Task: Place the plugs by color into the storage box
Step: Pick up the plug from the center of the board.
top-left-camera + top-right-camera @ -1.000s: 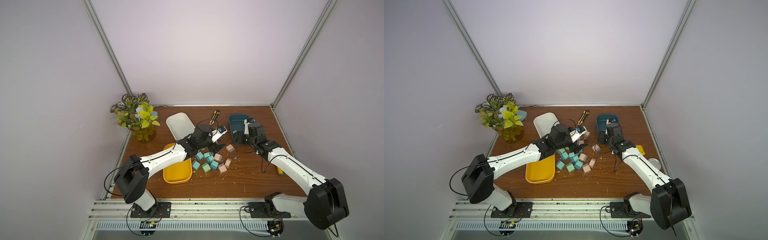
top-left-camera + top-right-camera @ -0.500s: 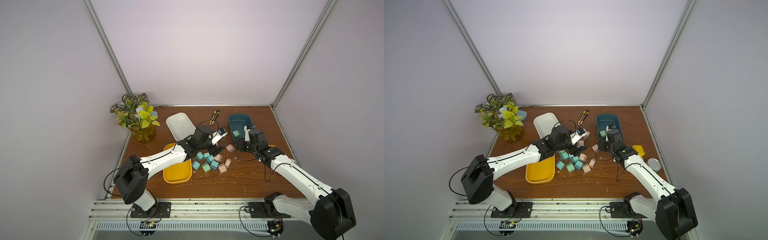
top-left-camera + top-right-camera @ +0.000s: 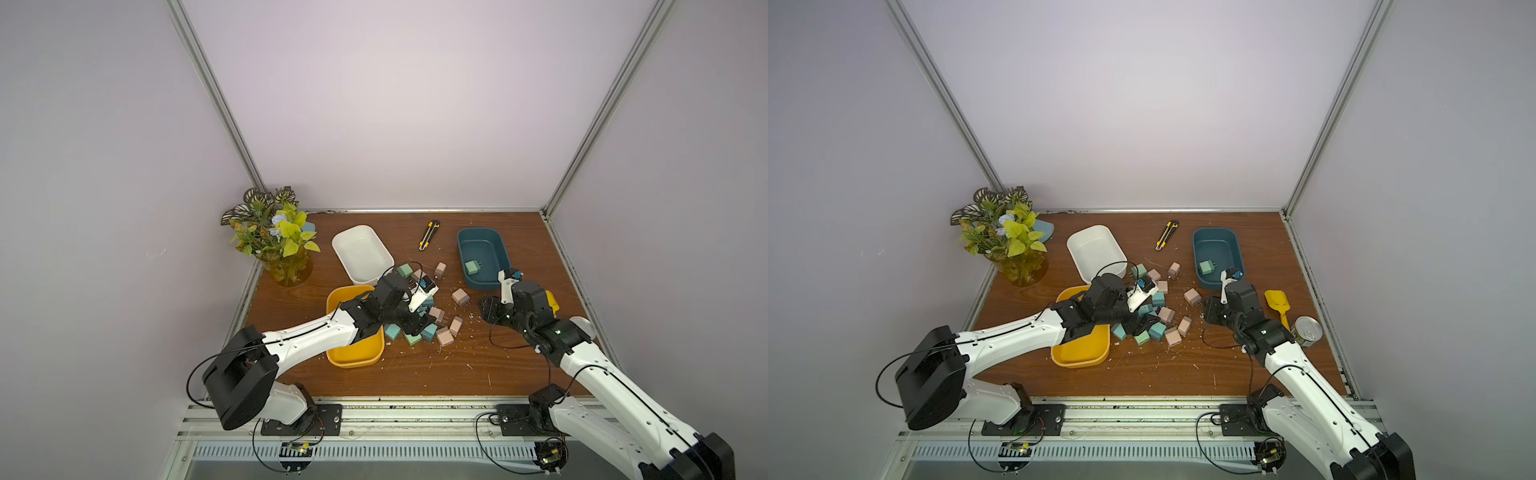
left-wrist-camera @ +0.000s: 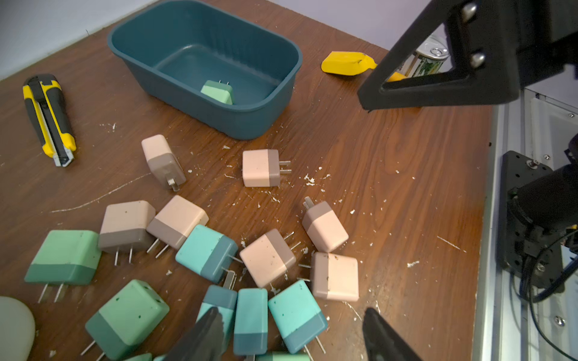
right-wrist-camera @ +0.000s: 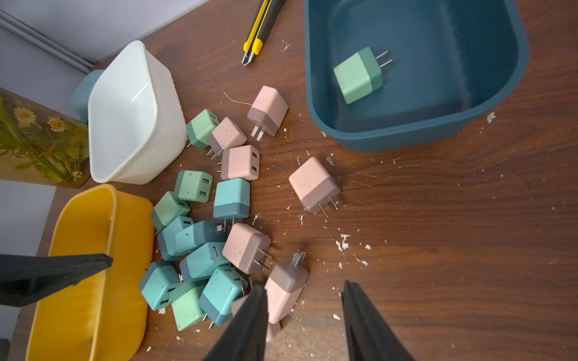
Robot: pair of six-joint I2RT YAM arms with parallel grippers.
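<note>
- Brown wooden counter [image 3: 519,365] carries the loose plugs [image 5: 231,198], heaped between the yellow box [image 5: 131,225] and the dark teal box [image 4: 244,122], which holds one mint plug [image 4: 218,92].
- Left tool [image 4: 292,309] and right tool [image 5: 304,285] both gape empty at the heap.
- Plugs look light, rigid and smooth: pinch across flat side faces.

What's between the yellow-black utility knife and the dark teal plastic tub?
Only bare wooden table with white crumbs separates knife from tub, in both wrist views.
</note>
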